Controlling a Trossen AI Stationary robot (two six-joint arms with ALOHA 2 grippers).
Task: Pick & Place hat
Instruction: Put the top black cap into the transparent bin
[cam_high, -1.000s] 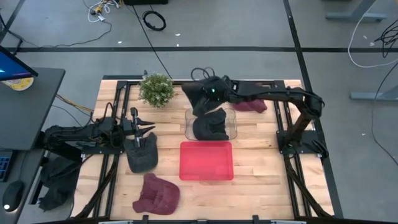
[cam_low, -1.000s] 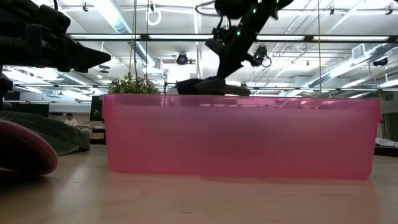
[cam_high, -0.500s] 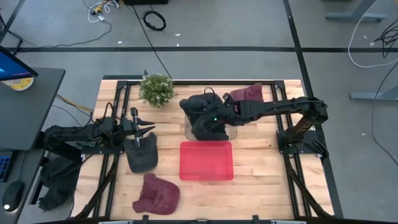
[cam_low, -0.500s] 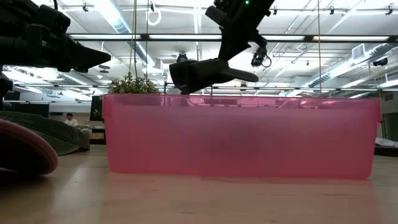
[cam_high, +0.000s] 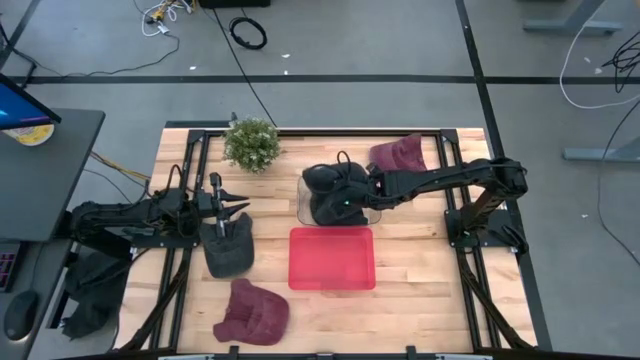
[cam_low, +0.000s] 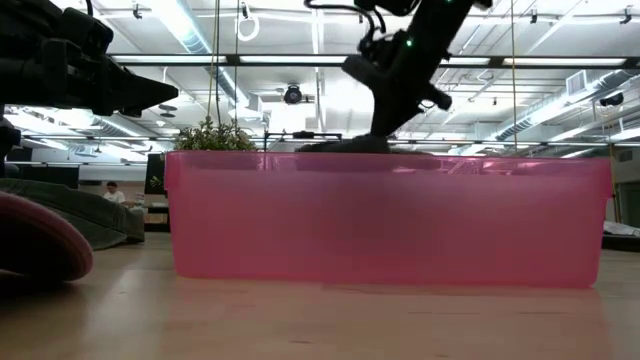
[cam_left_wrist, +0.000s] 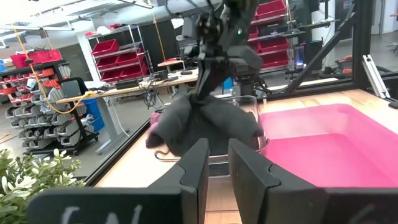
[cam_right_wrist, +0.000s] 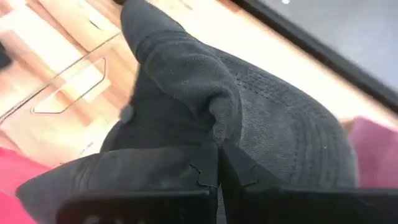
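Note:
My right gripper (cam_high: 349, 197) is shut on a dark grey hat (cam_high: 326, 186) that sits in the clear bin (cam_high: 376, 208) behind the pink bin (cam_high: 332, 258). The hat also shows in the right wrist view (cam_right_wrist: 261, 106) and the left wrist view (cam_left_wrist: 205, 124). In the low view only its top (cam_low: 350, 146) shows above the pink bin's rim. My left gripper (cam_high: 240, 204) waits at the table's left above another dark grey hat (cam_high: 228, 250), its fingers a narrow gap apart and empty. My right gripper pinches a raised fold of the hat's cloth (cam_right_wrist: 217, 142) between its two fingers. It comes slanting down from the table's right. The hat lies bunched below the fingers inside the clear bin; how many layers are in the pinch does not show.
A maroon hat (cam_high: 255, 312) lies at the near left and another maroon hat (cam_high: 397, 153) at the far right. A potted plant (cam_high: 252, 143) stands at the far edge. The pink bin stands in front of the clear bin.
My right gripper has carried the dark grey hat from beyond the clear bin's far edge toward the near edge, lifting it over the bin, then gone down. The hat now lies bunched in the clear bin, still held.

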